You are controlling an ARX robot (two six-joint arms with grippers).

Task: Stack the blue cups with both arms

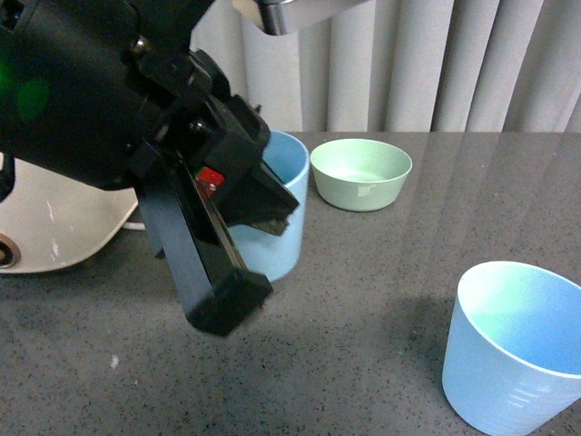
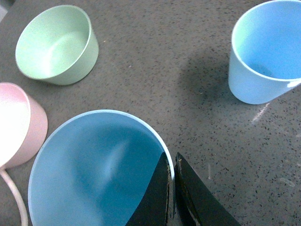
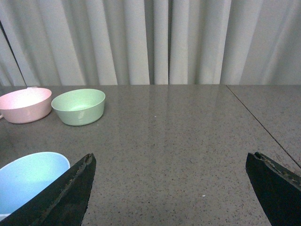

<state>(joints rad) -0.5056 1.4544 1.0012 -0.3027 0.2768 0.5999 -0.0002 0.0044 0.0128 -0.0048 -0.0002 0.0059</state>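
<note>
The blue cups (image 1: 513,350) and green bowl (image 1: 360,173) look like smooth, dull plastic. The table (image 1: 381,272) is speckled and a bit shiny. The curtain (image 1: 454,64) is cloth.

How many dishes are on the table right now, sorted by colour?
Blue cups: 2, the gripped cup and the free cup
Green bowl: 1
Pink bowl: 1
Total: 4

Bare tabletop (image 1: 363,300) separates the far blue cup (image 1: 289,173) from the near blue cup (image 1: 513,354) (green bowl (image 1: 360,173) behind).
</note>
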